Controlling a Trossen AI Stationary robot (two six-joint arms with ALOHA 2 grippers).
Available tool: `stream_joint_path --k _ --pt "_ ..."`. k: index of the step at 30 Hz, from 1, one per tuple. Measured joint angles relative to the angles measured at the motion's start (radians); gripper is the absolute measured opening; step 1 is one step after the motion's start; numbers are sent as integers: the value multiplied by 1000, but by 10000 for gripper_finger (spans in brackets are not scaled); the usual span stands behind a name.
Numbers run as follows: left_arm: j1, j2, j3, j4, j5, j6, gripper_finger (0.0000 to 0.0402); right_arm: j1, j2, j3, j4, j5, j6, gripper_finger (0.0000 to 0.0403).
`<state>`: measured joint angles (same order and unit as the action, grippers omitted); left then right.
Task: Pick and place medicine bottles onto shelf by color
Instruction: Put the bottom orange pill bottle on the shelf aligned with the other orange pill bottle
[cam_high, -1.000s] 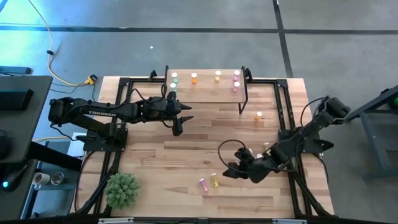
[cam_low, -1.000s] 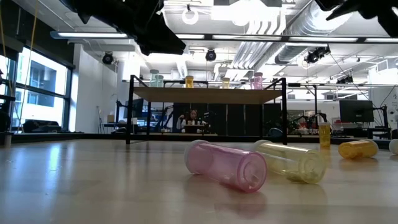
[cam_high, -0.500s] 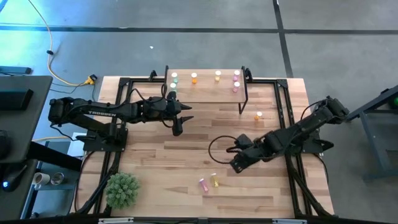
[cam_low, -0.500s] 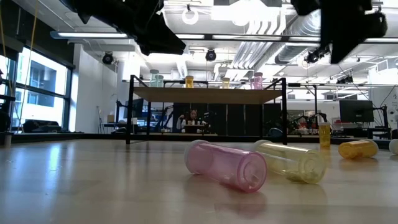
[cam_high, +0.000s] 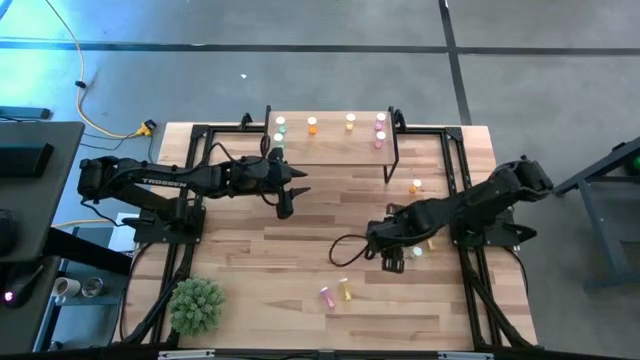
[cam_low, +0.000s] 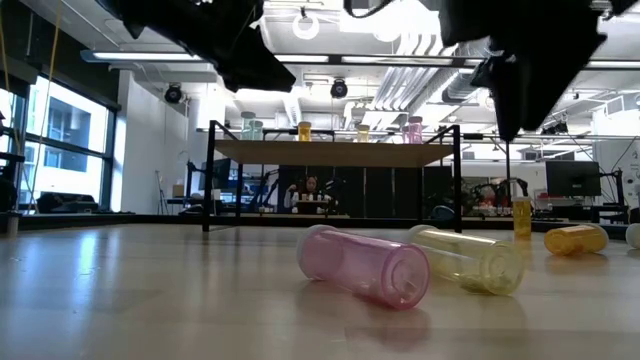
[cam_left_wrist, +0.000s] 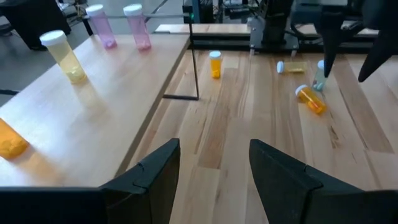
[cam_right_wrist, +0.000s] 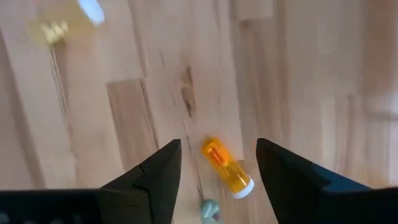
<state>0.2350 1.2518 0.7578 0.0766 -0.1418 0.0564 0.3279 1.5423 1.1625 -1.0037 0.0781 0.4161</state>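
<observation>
Fingers of my right pincer (cam_right_wrist: 217, 171) stand wide apart and hold nothing; it hangs above the desk (cam_high: 300, 215) with an orange bottle (cam_right_wrist: 226, 167) lying on its side on the wood between the two tips, white cap on. Just beside that bottle a greenish bottle (cam_high: 417, 251) stands near my pincer in the high view, and a pale yellowish one (cam_right_wrist: 65, 23) lies farther off, blurred. In the high view this pincer (cam_high: 392, 258) sits right of the desk's middle, my arm reaching in from the right edge.

An upright orange bottle (cam_high: 416, 186) stands by the shelf's right leg. Toward the front edge a pink bottle (cam_low: 365, 264) and a yellow bottle (cam_low: 470, 259) lie on their sides, close together, caps away from the low camera.

My left pincer (cam_left_wrist: 214, 171) is also spread wide and empty, held above the desk just in front of the shelf (cam_high: 330, 148), near its left end. On the shelf stand two green bottles (cam_high: 281, 126) at the left, then an orange one (cam_high: 312, 125), a yellow one (cam_high: 350, 122), and two pink ones (cam_high: 380, 128) at the right, all upright.

A small green plant (cam_high: 196, 305) sits at the desk's front left corner.
</observation>
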Motion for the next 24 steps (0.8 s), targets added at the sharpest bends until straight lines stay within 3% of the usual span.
stream_joint_path --k 9,24 --pt "0 0 0 -39 0 0 181 2 168 0 5 -71 -184 199" --pt "0 0 0 -25 -5 0 181 0 308 0 -45 -15 -267 199"
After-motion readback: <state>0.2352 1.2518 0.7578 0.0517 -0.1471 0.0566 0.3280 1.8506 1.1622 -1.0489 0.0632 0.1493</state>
